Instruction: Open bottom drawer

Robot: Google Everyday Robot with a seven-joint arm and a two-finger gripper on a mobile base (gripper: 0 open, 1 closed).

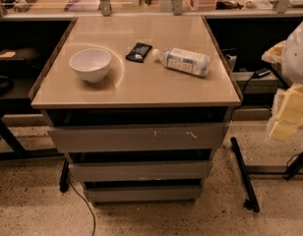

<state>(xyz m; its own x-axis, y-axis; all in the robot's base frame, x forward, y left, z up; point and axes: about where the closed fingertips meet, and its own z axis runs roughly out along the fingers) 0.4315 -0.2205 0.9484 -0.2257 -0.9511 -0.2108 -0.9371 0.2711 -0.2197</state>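
Observation:
The bottom drawer (144,193) is the narrowest and lowest grey front of the cabinet, just above the floor, and its plain front sits flush. Above it are the mid-width drawer (139,171) and the widest top drawer (136,137) with pale scratch marks. My gripper (287,117) is at the far right edge of the view. It is a cream-coloured part hanging below the white arm (296,58), well to the right of the cabinet and higher than the bottom drawer. It touches nothing.
On the beige cabinet top (141,87) stand a white bowl (90,64), a small dark packet (138,52) and a plastic bottle (183,61) lying on its side. A black table leg (244,173) stands on the floor to the right. A cable (85,205) runs at the lower left.

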